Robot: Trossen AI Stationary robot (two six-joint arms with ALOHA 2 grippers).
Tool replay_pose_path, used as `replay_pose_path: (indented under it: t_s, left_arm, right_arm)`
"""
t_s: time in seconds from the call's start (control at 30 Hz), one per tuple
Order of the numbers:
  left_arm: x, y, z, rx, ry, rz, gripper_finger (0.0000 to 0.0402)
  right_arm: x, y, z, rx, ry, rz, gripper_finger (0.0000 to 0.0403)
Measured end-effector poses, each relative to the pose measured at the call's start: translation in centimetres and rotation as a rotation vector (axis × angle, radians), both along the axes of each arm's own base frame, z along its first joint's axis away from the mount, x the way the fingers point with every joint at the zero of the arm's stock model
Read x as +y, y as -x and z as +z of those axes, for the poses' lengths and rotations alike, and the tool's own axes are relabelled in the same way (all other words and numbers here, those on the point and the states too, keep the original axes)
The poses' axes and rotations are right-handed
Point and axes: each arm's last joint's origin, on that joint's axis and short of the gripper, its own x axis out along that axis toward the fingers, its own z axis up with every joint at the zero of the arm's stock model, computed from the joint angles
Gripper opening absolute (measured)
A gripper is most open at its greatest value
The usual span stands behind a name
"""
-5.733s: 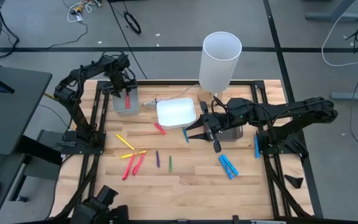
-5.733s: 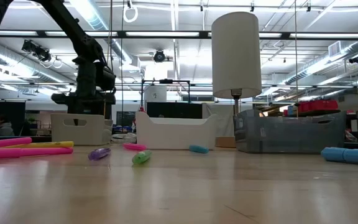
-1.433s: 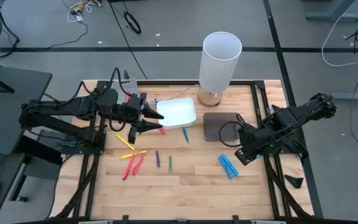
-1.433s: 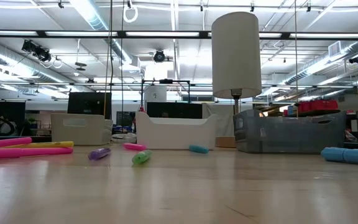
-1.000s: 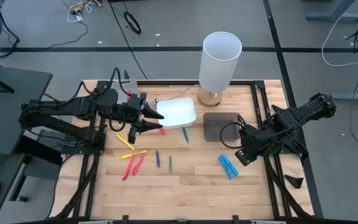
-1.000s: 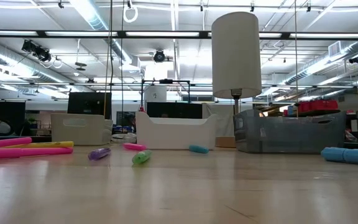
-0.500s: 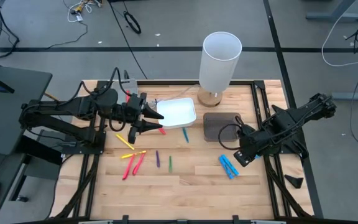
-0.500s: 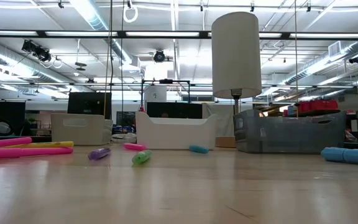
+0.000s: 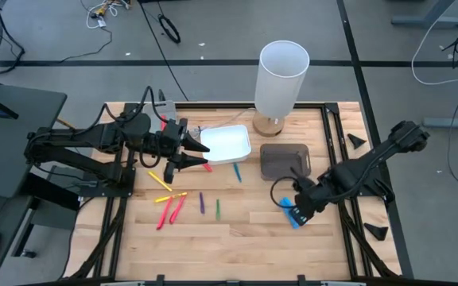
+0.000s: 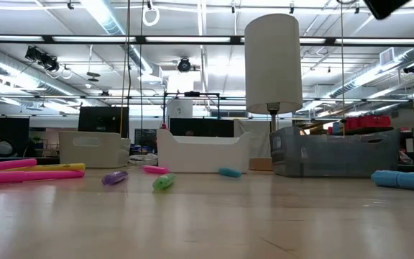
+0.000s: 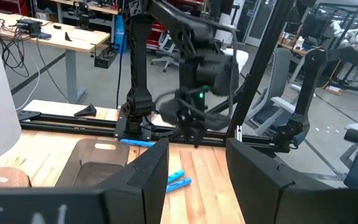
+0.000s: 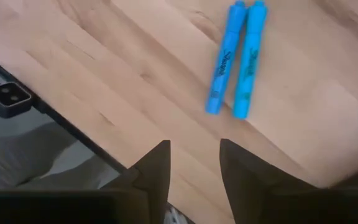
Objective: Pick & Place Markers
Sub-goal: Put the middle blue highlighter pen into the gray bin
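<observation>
Several markers lie flat on the wooden table: yellow [image 9: 159, 181], red [image 9: 164, 211], purple [image 9: 201, 203], green [image 9: 218, 208], teal [image 9: 238, 172] and a pink one [image 9: 204, 164] beside the white tray [image 9: 227, 144]. Two blue markers [image 12: 235, 59] lie side by side at the near right; they also show in the high view [image 9: 294, 214]. My right gripper [image 12: 194, 165] is open and empty, hovering well above them [image 9: 299, 205]. My left gripper [image 9: 197, 154] is open and empty, above the pink marker by the white tray's left end.
A dark tray [image 9: 285, 160] sits right of the white tray. A grey tray [image 9: 165, 135] sits at the far left, partly under my left arm. A tall white lamp [image 9: 281, 75] stands at the far edge. A blue marker [image 11: 135, 142] lies beside the right frame rail.
My right gripper has gone toward the table's near edge and a little right, coming over the two blue markers. Its arm has stretched out lower across the table's right side. The markers have not moved.
</observation>
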Motion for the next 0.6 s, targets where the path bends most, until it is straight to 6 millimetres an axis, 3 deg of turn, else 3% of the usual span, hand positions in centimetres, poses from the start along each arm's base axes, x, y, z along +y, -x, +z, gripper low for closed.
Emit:
replay_pose_path:
  t_s: [0.3,0.6]
  left_arm:
    - [0.0,0.0,0.0,0.002,0.000,0.000,0.0165]
    - [0.0,0.0,0.0,0.003,0.000,0.000,0.0165]
  right_arm:
    - [0.3,0.8,-4.3,0.059,0.123,-0.018,0.0139]
    - [1.6,0.0,-7.6,0.121,0.181,0.045,0.0139]
